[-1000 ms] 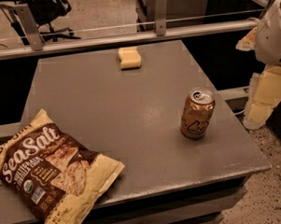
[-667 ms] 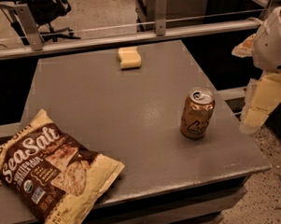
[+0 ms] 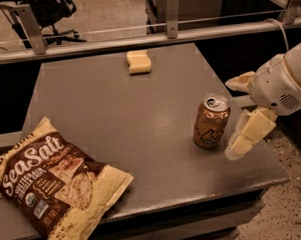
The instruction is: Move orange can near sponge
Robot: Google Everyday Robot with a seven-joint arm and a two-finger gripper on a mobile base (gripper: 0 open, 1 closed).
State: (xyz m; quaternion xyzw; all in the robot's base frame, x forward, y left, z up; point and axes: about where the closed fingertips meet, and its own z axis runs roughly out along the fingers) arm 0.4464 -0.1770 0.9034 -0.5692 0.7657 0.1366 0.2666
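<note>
Tool hangs spread wide just right of the can, which stands near the worktop's right edge, well apart from the far sponge; a finger clipping it could tip it off.

One camera, raised over the near edge of the flat grey worktop, looks slantwise down and across it toward the metal rail beyond the cream two-fingered claw, which sits close at the view's right side.
</note>
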